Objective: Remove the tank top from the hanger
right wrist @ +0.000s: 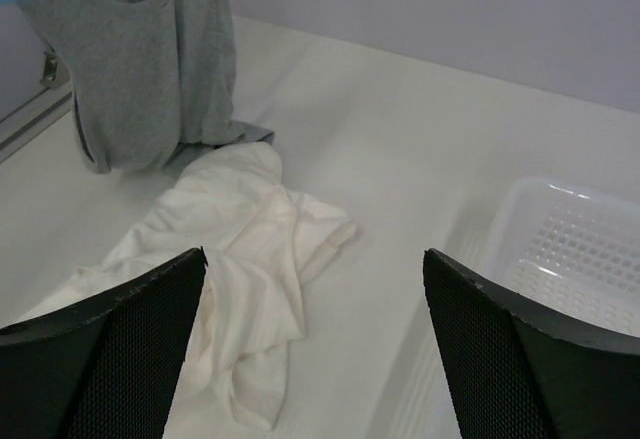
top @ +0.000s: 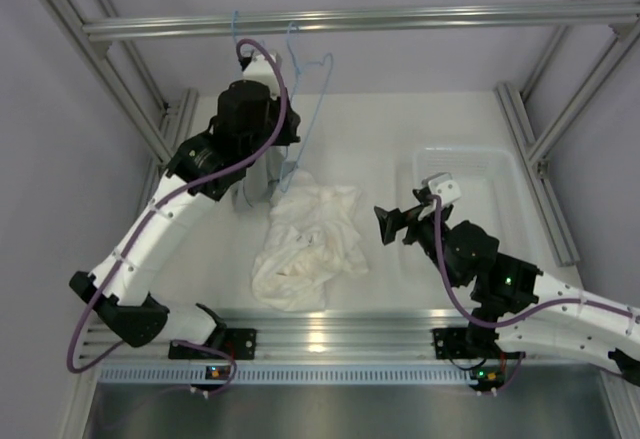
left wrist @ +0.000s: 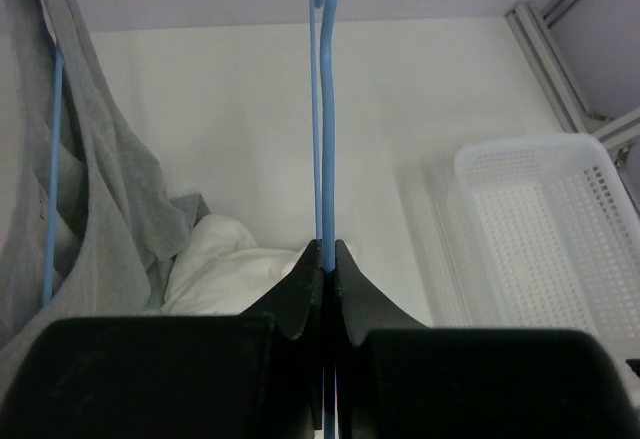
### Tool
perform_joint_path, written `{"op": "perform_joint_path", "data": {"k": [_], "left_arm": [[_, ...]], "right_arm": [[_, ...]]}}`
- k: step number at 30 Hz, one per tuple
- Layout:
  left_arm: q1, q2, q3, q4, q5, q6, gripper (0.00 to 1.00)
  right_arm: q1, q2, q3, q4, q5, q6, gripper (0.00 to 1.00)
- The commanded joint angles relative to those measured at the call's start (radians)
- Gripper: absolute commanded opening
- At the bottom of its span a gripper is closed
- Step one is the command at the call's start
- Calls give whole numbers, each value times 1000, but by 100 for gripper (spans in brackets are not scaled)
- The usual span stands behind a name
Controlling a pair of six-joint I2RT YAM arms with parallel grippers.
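1. The left pincer is clamped tight on the thin wire of the hanger. The jaws are pressed together with just the blue wire between them.
2. That hanger is bare and its hook is just in front of the rail up top.
3. The tank top is off it, lying in a crumpled white heap on the bench. It's below the left pincer and not touching it.
4. The right pincer is spread wide and has nothing in it. It hovers just to the right of the heap, facing it, with a gap in between.
5. In the right wrist view, the white fabric sits past the left finger, more on that side than the middle.
6. The grey tank top hangs on the other blue hanger, and its hem touches the far end of the white heap.
7. The white basket sits on the right, apart from the cloth.
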Motion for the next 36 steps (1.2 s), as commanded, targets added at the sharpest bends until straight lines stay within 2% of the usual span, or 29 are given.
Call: {"op": "perform_joint_path", "data": {"k": [1,9,15,22,36], "left_arm": [[-7,-1,123,17,-63,24,0],[-41,-55,95,29,-95,53,0],[-41,74,219,-3,-147,73,0],[-40,188,294,-29,-199,88,0],[-34,277,230,-20,-219,33,0]], "right_arm": [[-6,-14,22,-40,25,0,89],[-9,-2,28,-43,33,-11,91],[-10,18,59,-42,18,-8,91],[-10,-8,42,-45,12,0,91],[-10,-31,22,-43,10,-3,92]]}}
